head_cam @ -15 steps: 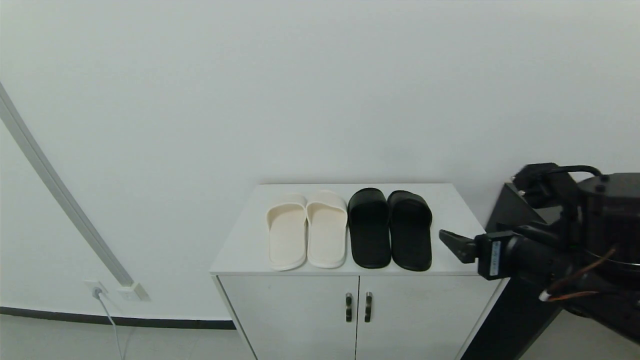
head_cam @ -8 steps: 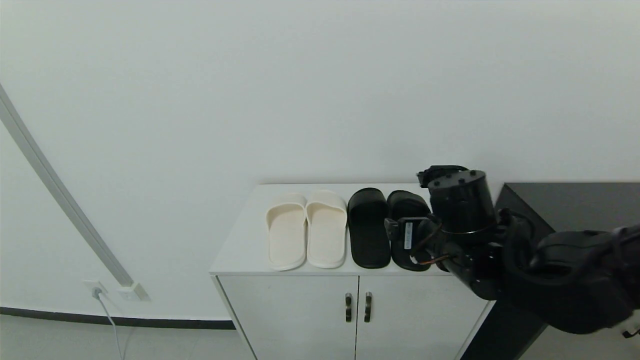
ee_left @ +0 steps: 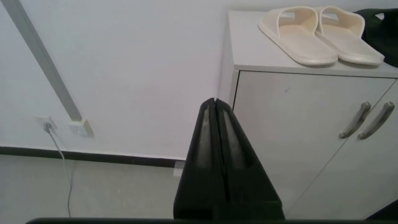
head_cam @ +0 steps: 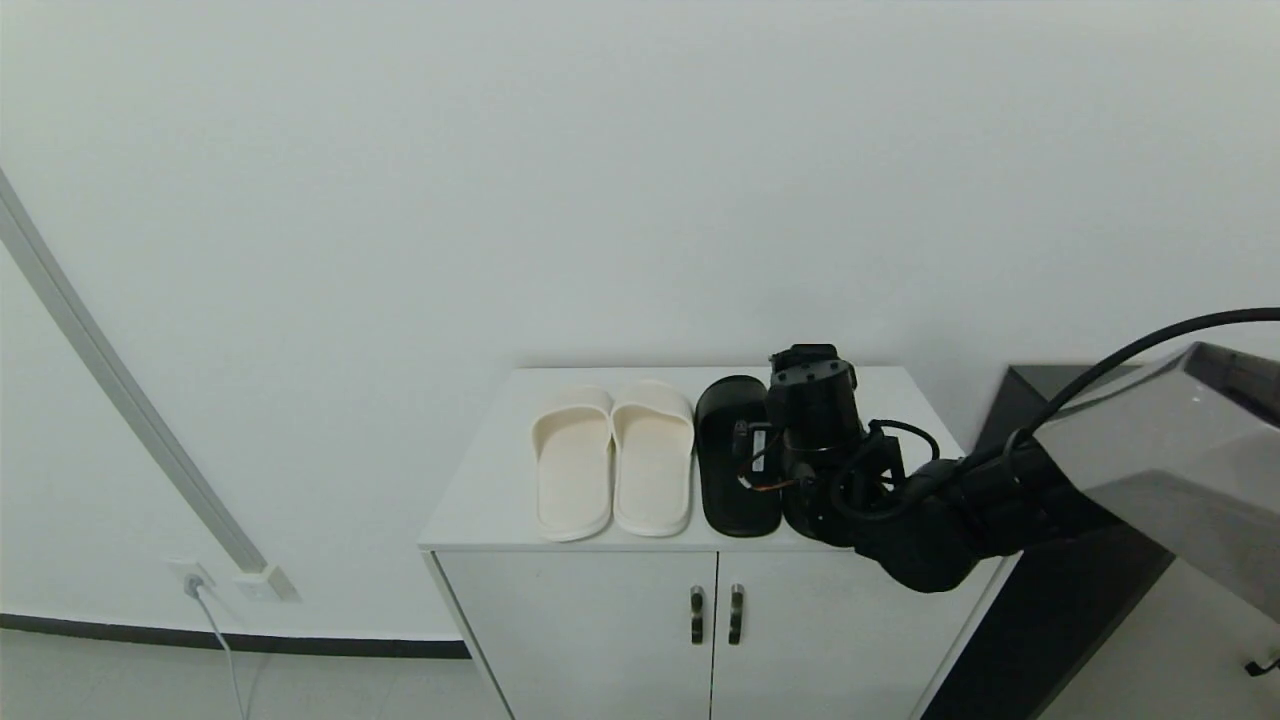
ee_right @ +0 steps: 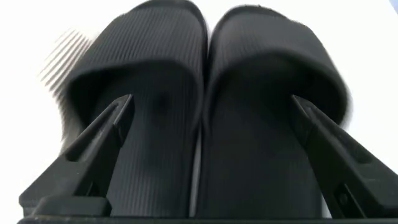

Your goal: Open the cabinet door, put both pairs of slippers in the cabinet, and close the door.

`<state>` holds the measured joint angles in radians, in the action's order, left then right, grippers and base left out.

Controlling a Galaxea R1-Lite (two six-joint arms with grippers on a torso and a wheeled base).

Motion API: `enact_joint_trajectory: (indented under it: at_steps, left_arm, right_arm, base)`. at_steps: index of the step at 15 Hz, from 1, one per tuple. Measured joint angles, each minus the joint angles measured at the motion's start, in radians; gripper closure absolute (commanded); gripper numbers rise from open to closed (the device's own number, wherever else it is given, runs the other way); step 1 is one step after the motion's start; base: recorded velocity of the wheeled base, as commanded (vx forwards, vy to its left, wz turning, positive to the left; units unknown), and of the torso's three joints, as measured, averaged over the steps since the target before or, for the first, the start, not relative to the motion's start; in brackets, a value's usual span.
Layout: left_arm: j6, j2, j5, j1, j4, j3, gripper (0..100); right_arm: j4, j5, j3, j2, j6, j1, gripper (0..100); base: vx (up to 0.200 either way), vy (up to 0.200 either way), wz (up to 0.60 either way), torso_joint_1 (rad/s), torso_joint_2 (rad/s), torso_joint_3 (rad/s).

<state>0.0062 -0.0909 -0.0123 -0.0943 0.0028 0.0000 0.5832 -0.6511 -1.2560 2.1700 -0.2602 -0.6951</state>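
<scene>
Over the cabinet top, R gripper hangs w/ fingers spread wide, empty, one finger outside each side of the black pair; can't tell if the tips touch it. From the head cam, R arm comes across from the right & hides most of the right-hand black slipper. That pair lies side by side, toes toward the wall, on the right half of the top. Just beside it on the left lies the white pair, same way round. Both pairs sit near the front edge. Below, the 2 doors are closed, w/ 2 upright metal handles close together at the centre seam. L gripper is low, off the cabinet's left front corner, fingers pressed together, holding nothing. Low on the wall, well left of the cabinet: socket w/ cable plugged in. Right of the cabinet stands a dark table.
</scene>
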Motion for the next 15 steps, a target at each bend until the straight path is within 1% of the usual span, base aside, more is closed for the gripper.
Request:
enact_joint_trajectory:
  at_steps: [2, 5, 7, 8, 15]
  left_arm:
    - [-0.001, 0.0, 0.0, -0.001, 0.0, 0.0, 100]
    - [-0.001, 0.0, 0.0, -0.001, 0.0, 0.0, 100]
    - [-0.001, 0.0, 0.0, 0.0, 0.0, 0.0, 100]
    - [-0.002, 0.0, 0.0, 0.0, 0.0, 0.0, 100]
    - [-0.003, 0.0, 0.0, 0.0, 0.0, 0.0, 100]
  right_arm:
    - [0.046, -0.01, -0.051, 0.059, 0.04, 0.021, 0]
    - [0.159, -0.024, -0.098, 0.136, 0.123, 0.047, 0]
    - [0.173, -0.03, -0.116, 0.165, 0.131, 0.058, 0]
    - [0.174, -0.03, -0.119, 0.173, 0.132, 0.059, 100]
    - [0.181, -0.03, -0.113, 0.179, 0.132, 0.058, 100]
  base:
    - [0.0, 0.0, 0.0, 0.0, 0.0, 0.0]
    - [0.0, 0.0, 0.0, 0.0, 0.0, 0.0]
    - [0.0, 0.0, 0.0, 0.0, 0.0, 0.0]
    - [0.0, 0.0, 0.0, 0.0, 0.0, 0.0]
    - [0.0, 0.0, 0.0, 0.0, 0.0, 0.0]
